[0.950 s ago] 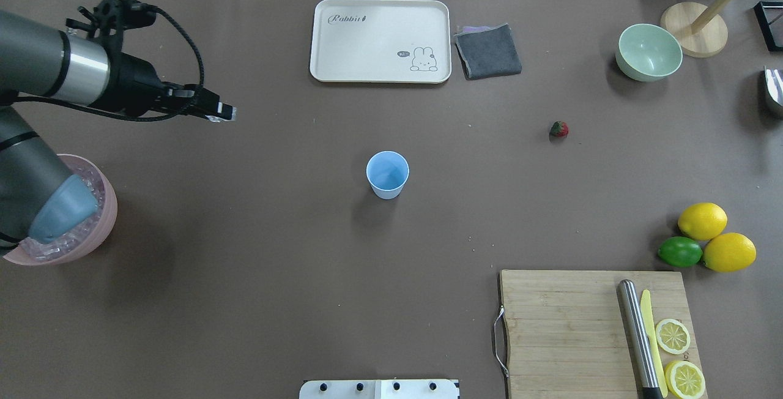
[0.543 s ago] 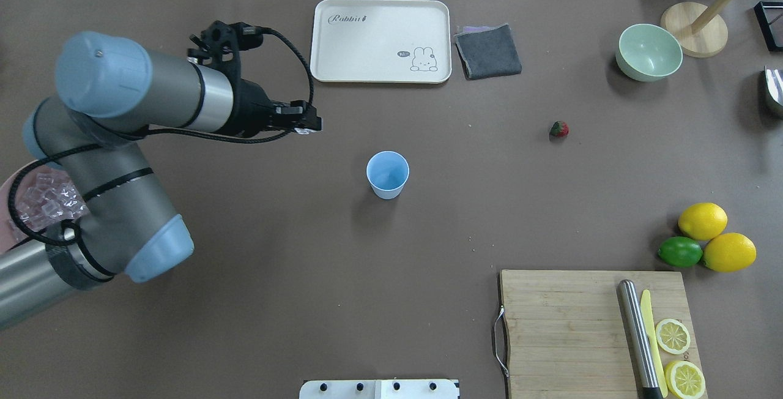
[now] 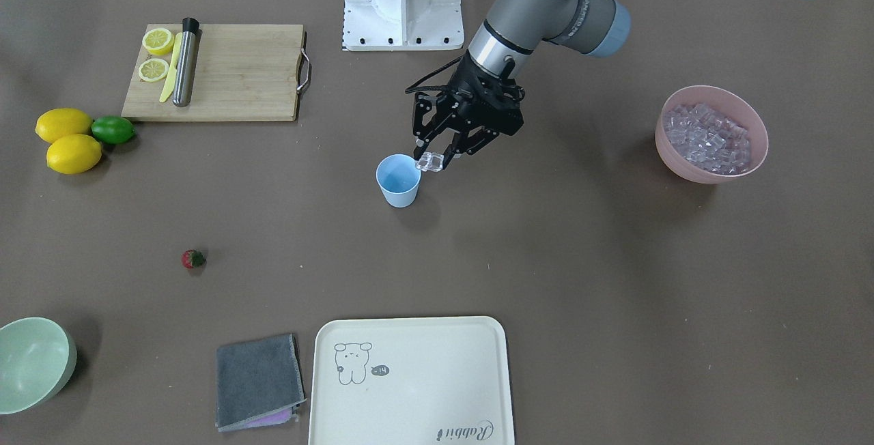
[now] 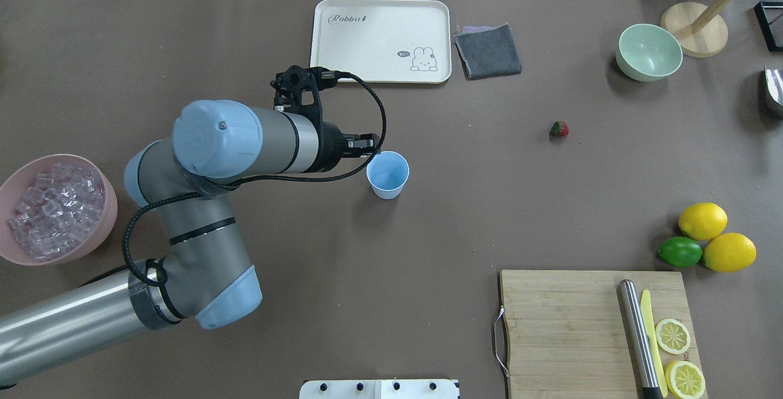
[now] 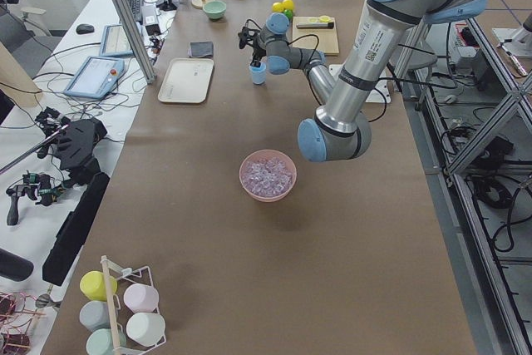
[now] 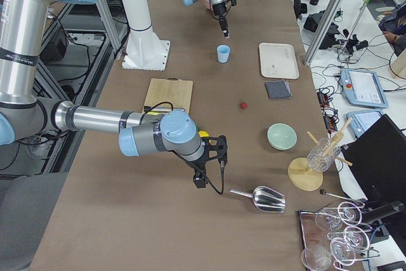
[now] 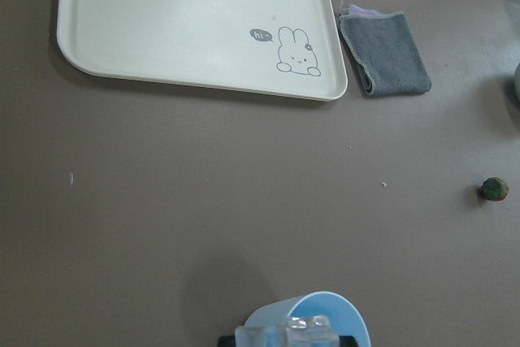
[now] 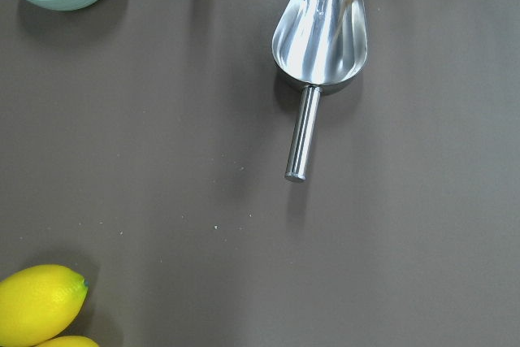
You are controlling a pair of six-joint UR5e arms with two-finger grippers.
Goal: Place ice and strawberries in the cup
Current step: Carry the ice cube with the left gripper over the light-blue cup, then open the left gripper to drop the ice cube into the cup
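The light-blue cup stands upright mid-table; it also shows in the overhead view. My left gripper is shut on a clear ice cube and holds it just above the cup's rim, on the side towards the ice bowl. The left wrist view shows the cube over the cup's edge. More ice is heaped in the pink bowl. The strawberry lies alone on the table. My right gripper hangs over the table's far right end; I cannot tell whether it is open.
A cream tray and a grey cloth lie behind the cup. A pale green bowl, two lemons with a lime, and a cutting board are on the right. A metal scoop lies under the right wrist.
My left arm has swung from over the pink bowl rightwards to the cup, carrying the ice cube. The pink bowl is now uncovered.
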